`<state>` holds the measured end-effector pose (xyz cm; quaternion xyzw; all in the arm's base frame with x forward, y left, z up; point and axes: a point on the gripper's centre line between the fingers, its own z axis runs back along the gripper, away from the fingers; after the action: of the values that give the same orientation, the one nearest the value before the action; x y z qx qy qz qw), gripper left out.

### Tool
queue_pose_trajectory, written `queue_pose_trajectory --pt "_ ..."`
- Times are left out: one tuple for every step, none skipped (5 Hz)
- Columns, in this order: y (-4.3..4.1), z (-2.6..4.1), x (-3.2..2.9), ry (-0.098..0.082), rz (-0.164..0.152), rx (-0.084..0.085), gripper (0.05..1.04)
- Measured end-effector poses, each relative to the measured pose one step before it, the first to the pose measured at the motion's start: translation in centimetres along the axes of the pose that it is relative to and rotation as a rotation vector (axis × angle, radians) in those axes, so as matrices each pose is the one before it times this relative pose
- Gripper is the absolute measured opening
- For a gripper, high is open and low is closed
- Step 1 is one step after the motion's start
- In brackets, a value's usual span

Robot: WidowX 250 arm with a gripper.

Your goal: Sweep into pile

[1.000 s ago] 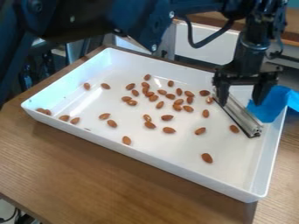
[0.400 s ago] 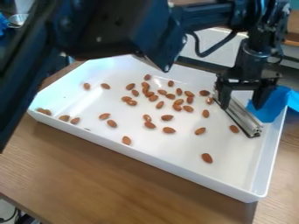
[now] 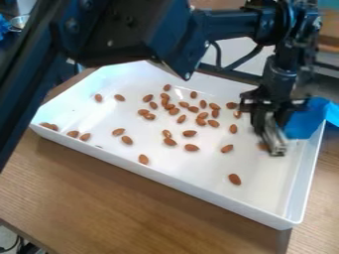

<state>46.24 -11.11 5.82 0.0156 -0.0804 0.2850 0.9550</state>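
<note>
In the camera view the gripper (image 3: 271, 115) is low over the right part of the white tray (image 3: 159, 174). Its fingers have closed around the metal sweeping bar (image 3: 275, 141), whose lower end points toward the front of the tray. Brown almonds lie scattered over the tray floor, most densely near the middle, as with this almond (image 3: 201, 121). One almond (image 3: 234, 179) rests alone toward the front right, and another (image 3: 263, 147) is right by the bar's lower end. A few almonds (image 3: 85, 136) lie along the left front wall.
Blue material (image 3: 307, 118) hangs at the tray's right rear, close beside the gripper. Raised walls surround the tray, which sits on a wooden table (image 3: 132, 208). The arm's dark links cross above the tray's rear and left side.
The gripper's fingers, wide apart over the bar before, have come together on it. The bar has turned and its upper part has shifted right. The almonds look unmoved.
</note>
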Motion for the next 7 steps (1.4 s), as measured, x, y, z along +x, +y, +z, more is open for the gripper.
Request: queue_pose_trajectory --pt "0.706 0.111 -0.239 0.0052 -0.0176 -0.0074 0.38" --pt "1.408 -0.157 0.303 0.0118 0.0041 -0.0026 0.38" --pt "1.921 -0.048 0.145 0.0119 -0.0132 -0.0117 0.38" --pt "3.355 0.053 0.479 0.0039 0.0143 -0.0212 0.38" --pt "3.501 0.101 0.271 -0.0153 0.0287 -0.0239 0.38" --pt "3.669 0.198 0.317 -0.0163 0.0237 -0.0157 0.38" --pt "4.566 0.354 0.698 -0.0226 0.0168 -0.0032 0.38"
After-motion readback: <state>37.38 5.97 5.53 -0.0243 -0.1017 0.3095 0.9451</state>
